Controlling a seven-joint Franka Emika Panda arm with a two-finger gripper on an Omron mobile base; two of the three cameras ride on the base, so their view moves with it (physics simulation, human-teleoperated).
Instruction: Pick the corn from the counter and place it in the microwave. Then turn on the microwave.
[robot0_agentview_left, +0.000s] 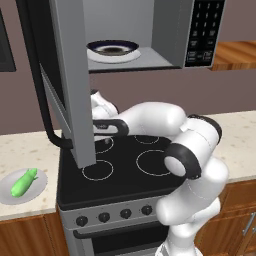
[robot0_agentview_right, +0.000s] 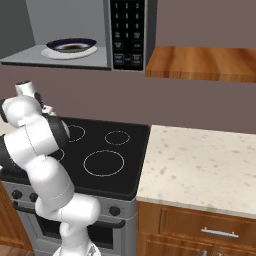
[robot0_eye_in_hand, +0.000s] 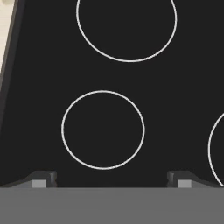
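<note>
The corn (robot0_agentview_left: 23, 183), a small green cob, lies on a white plate (robot0_agentview_left: 10, 196) on the beige counter (robot0_agentview_left: 30, 145) left of the stove. Above the stove, the grey microwave (robot0_agentview_left: 165, 35) stands with its door (robot0_agentview_left: 70, 75) swung wide open. A dark bowl on a white plate (robot0_agentview_left: 113, 50) sits inside it. My gripper (robot0_eye_in_hand: 111, 180) is open with nothing between its fingertips (robot0_eye_in_hand: 43, 179). It hangs over the black stovetop (robot0_eye_in_hand: 131, 96) and looks down on the burner rings, well to the right of the corn. In the left base view the open door hides the hand.
The microwave's black keypad (robot0_agentview_right: 127, 32) is at its right side. A wooden shelf (robot0_agentview_right: 200, 62) hangs right of the microwave. More counter (robot0_agentview_right: 200, 160) lies right of the stovetop (robot0_agentview_right: 105, 150). Oven knobs (robot0_agentview_left: 104, 217) line the stove's front.
</note>
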